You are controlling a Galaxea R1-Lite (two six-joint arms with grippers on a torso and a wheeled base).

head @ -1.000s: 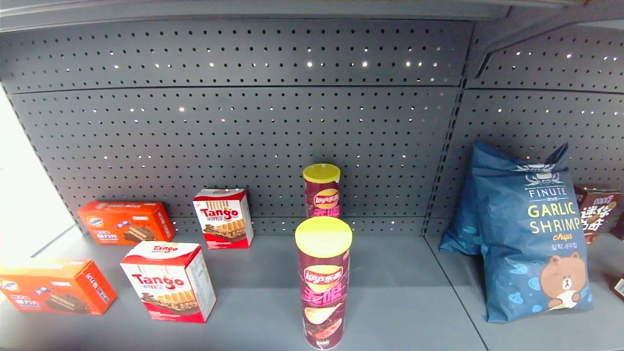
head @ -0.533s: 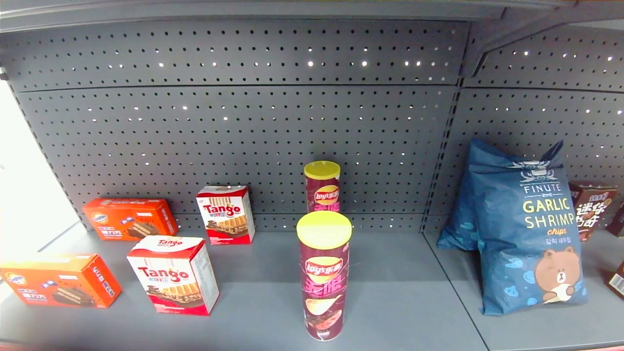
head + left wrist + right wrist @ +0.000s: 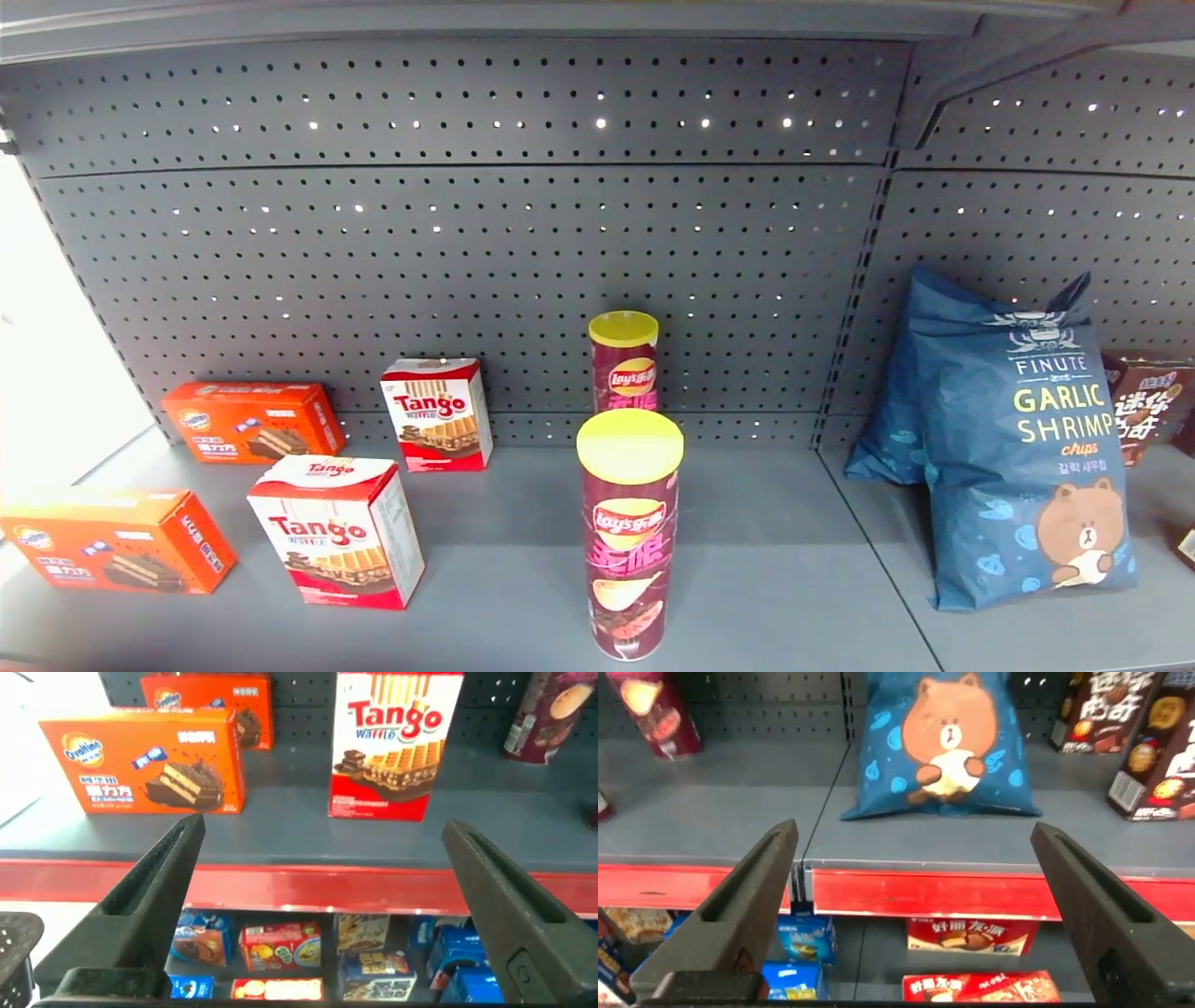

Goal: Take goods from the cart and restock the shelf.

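The left hand and right hand hang open and empty near the shelf, likely ready to fetch more.

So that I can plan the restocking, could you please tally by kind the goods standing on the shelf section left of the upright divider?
Orange cake boxes: 2
Red-and-white wafer boxes: 2
Yellow-lidded chip cans: 2
Total: 6
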